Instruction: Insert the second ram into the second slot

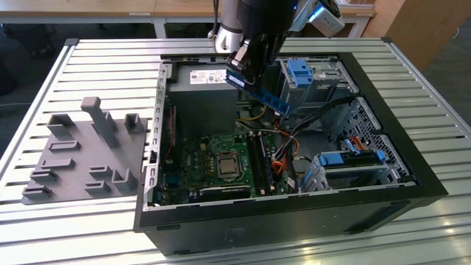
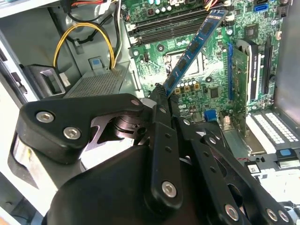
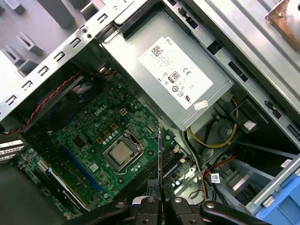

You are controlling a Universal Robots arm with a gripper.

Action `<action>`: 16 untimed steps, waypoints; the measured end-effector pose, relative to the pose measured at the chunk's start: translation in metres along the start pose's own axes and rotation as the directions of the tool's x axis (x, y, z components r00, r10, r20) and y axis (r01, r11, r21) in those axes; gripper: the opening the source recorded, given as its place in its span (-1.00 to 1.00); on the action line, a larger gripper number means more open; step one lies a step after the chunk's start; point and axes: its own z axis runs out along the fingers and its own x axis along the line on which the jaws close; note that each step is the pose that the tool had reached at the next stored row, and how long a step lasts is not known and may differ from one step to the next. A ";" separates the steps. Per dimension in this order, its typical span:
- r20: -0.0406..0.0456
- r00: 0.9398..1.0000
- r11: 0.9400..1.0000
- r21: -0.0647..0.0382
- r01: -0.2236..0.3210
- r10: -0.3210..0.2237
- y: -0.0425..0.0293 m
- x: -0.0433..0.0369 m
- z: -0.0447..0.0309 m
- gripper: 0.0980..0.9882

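One ram point(image 2: 194, 47) – tilted, in tool point(image 2: 161, 96)

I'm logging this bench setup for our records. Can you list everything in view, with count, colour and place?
table: one, silver, slatted, under everything
computer case: one, black, lying open on the table
motherboard: one, green, on the case floor
power supply: one, grey with a white label, at the case's far end
drive-bay clips: two, blue, inside the case towards the exterior view's right
yellow cable: one loop, beside the power supply
fixture tray: one, grey, on the table at the exterior view's left of the case
second ram: one, blue, tilted above the motherboard
arm: one, black and silver, above the case
pincer: one, black, shut on the second ram
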 end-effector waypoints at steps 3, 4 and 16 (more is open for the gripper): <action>0.001 1.000 1.000 0.000 -0.013 0.013 0.0000 0.0000 0.0000 -0.91; 0.001 1.000 1.000 0.000 -0.017 0.017 0.0000 0.0000 0.0000 -0.91; 0.002 0.998 0.998 0.001 -0.064 0.064 0.0000 0.0000 0.0000 -0.91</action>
